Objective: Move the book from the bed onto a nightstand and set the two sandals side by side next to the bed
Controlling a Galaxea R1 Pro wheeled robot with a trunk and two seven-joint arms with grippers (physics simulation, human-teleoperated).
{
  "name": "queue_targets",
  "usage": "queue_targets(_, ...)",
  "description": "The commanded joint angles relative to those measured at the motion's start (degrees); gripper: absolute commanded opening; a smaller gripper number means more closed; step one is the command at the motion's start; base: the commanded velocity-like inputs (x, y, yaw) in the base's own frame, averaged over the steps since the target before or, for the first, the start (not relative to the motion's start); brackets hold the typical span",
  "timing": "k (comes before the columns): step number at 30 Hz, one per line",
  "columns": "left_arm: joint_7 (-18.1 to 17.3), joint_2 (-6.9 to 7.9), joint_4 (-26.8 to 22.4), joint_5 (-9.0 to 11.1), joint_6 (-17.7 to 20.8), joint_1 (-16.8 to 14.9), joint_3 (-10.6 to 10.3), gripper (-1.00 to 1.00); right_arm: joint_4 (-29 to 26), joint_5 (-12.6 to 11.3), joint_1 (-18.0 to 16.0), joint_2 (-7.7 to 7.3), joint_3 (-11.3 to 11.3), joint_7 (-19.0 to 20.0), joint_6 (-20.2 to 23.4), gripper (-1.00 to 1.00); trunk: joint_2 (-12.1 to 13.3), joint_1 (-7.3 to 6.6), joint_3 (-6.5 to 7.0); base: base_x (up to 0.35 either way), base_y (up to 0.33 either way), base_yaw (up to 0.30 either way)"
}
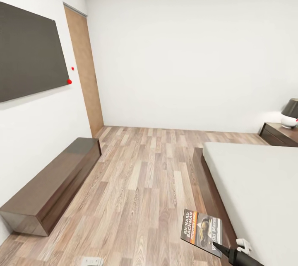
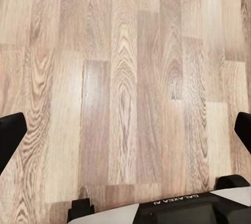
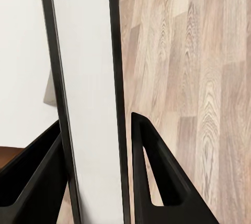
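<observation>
My right gripper (image 1: pixel 216 246) is shut on the book (image 1: pixel 201 228), which hangs over the floor just off the bed's dark frame, its "RICHARD BACHMAN" cover facing up. In the right wrist view the book (image 3: pixel 89 77) stands edge-on between the black fingers (image 3: pixel 157 177). The bed (image 1: pixel 256 187), with its pale mattress, lies at the right. A dark nightstand (image 1: pixel 278 134) stands at its far corner against the wall. My left gripper (image 2: pixel 125 130) is open over bare wood floor. The sandals are out of view.
A long low dark dresser (image 1: pixel 49 187) runs along the left wall under a dark wall screen (image 1: pixel 29 50). A tan door (image 1: pixel 85 71) is in the far left corner. A dark-shaded lamp (image 1: pixel 289 113) sits on the nightstand. Wood floor lies between dresser and bed.
</observation>
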Motion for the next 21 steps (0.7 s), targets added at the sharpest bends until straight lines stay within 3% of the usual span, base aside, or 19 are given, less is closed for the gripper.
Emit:
queue_targets(1, -0.1, 0.01, 0.1, -0.6, -0.2, -0.1, 0.5, 1.00, 0.0, -0.5, -0.1, -0.02, 0.3, 0.2, 0.4, -1.00, -0.1, 0.04, -0.05, 0.000, 0.000, 0.000)
queue_targets(21, -0.2, 0.01, 0.1, -0.6, -0.2, -0.1, 0.5, 1.00, 0.0, -0.5, -0.1, -0.07, 0.3, 0.2, 0.4, -1.00, -0.1, 0.04, 1.31, 0.016, 0.000, 0.000)
